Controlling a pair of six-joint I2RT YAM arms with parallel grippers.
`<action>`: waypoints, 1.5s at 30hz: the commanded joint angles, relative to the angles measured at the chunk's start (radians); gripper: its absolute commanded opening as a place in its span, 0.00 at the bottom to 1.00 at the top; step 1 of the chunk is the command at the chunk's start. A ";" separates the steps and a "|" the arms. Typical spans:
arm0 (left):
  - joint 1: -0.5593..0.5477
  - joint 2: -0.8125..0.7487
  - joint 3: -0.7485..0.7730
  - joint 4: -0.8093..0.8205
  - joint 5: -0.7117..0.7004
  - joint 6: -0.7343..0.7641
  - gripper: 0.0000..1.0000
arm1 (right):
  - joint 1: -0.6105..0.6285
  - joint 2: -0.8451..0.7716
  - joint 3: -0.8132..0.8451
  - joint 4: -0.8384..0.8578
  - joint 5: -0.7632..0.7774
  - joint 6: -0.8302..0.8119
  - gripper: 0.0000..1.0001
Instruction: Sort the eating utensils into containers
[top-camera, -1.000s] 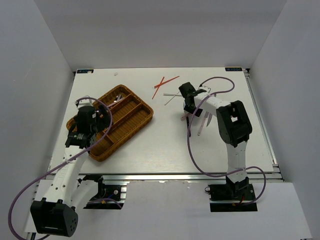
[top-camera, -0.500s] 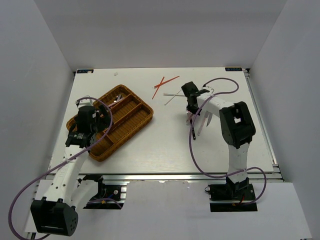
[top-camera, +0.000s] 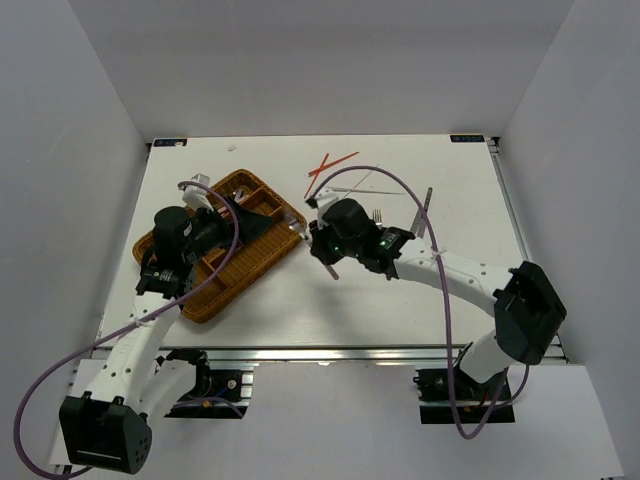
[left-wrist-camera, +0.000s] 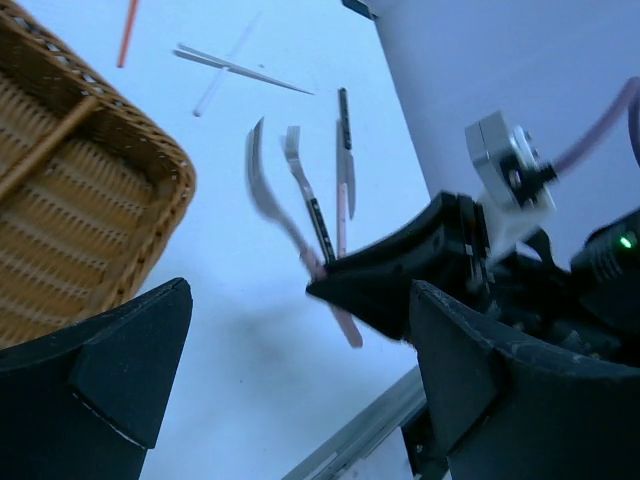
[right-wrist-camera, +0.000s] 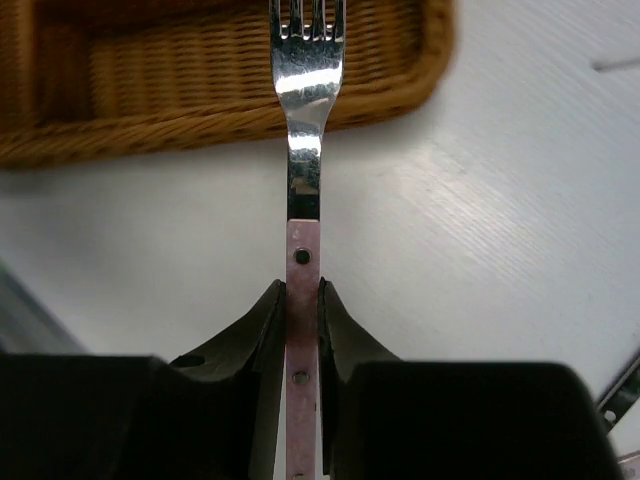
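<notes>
- Your right arm (top-camera: 450, 265) reached across to the middle of the table (top-camera: 300, 310). Its jaws were narrowed onto the pink handle of a fork (right-wrist-camera: 303, 120), and they held it.
- From the right wrist, the fork ran straight up to 12 o'clock, with the tines against the wicker rim of the tray (right-wrist-camera: 200, 90). I cannot tell whether they touched it.
- From above, the held fork pointed toward 10 o'clock, at the tray's right corner.
- Your left arm (top-camera: 170, 240) hung over the tray at the table's 9 o'clock side. Its jaws were spread wide and held nothing.
- Through the left wrist you saw the held fork lifted off the table, just beside the tray.
- At 3 o'clock of the right jaws, a second fork (top-camera: 378, 213) and a knife (top-camera: 423, 212) lay on the table.
- Toward 12 o'clock lay the crossed red chopsticks (top-camera: 330, 165), with the silver chopsticks (top-camera: 350, 188) just below them.
</notes>
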 joint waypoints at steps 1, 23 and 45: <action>-0.016 0.011 -0.021 0.143 0.053 -0.054 0.98 | 0.163 -0.074 0.152 -0.114 -0.062 -0.229 0.00; -0.023 0.079 0.049 -0.163 -0.571 -0.118 0.00 | 0.233 -0.101 0.199 -0.165 0.384 -0.116 0.89; -0.020 0.243 -0.079 0.091 -1.257 -0.761 0.00 | 0.087 -0.414 -0.090 -0.204 0.352 -0.005 0.89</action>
